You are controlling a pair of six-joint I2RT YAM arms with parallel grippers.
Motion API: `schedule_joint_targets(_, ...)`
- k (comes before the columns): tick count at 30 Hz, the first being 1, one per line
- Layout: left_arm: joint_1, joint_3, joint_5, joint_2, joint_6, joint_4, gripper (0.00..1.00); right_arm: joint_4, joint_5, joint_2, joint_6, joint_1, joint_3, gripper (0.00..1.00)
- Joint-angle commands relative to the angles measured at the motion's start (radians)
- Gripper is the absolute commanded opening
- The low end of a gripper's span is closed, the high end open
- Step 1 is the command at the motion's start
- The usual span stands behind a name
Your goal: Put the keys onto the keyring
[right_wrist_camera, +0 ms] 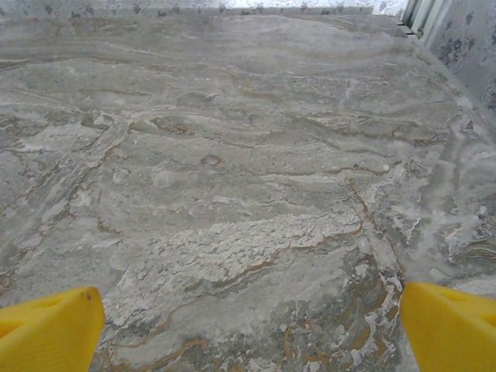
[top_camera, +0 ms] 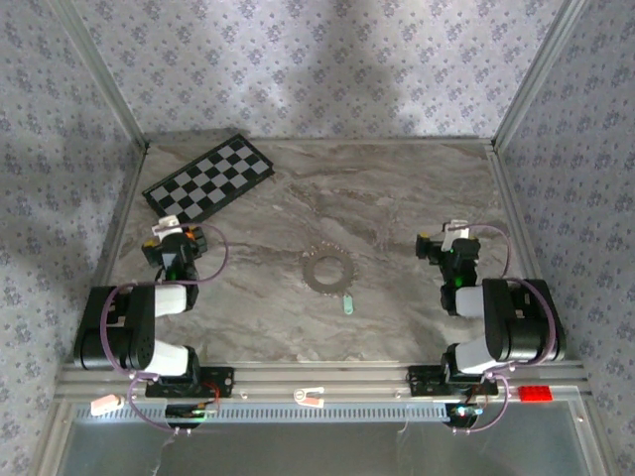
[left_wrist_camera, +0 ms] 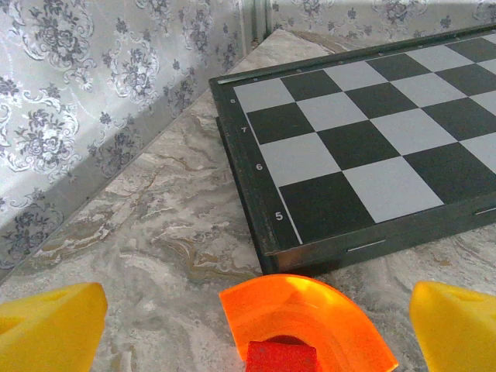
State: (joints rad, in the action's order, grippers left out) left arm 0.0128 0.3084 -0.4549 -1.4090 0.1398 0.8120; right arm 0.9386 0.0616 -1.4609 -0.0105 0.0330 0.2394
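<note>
Left fingers (left_wrist_camera: pixel 46 325) and right fingers (right_wrist_camera: pixel 46 329) gape empty at the counter's (top_camera: pixel 397 188) sides; key (top_camera: pixel 348 303) lies just beside ring (top_camera: pixel 328 271), ready for pickup.

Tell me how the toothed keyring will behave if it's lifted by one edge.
The keyring lies thin and flat, so it is probably hard to pinch. Its toothed fringe, if loose, would likely dangle and shift when lifted.
</note>
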Motion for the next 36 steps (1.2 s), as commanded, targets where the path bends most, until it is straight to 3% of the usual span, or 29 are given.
schedule_joint_targets(1,-0.003,0.049,0.051,-0.017,0.001,-0.002,1.00,0.116,-0.015,-0.043,0.036,0.021,0.012,1.00)
schedule_joint_targets(3,-0.002,0.073,0.090,-0.036,-0.020,-0.024,1.00,0.156,-0.017,-0.069,0.046,0.030,0.005,1.00)
schedule_joint_targets(15,0.025,0.105,0.162,-0.099,-0.084,-0.011,1.00,0.009,0.065,-0.065,0.034,0.008,0.087,1.00)
schedule_joint_targets(18,0.003,0.066,0.160,-0.134,-0.061,0.093,1.00,-0.016,0.090,-0.067,0.034,0.000,0.101,1.00)
schedule_joint_targets(36,0.017,0.079,0.154,-0.125,-0.070,0.050,1.00,-0.038,0.172,-0.075,0.011,-0.040,0.121,1.00)
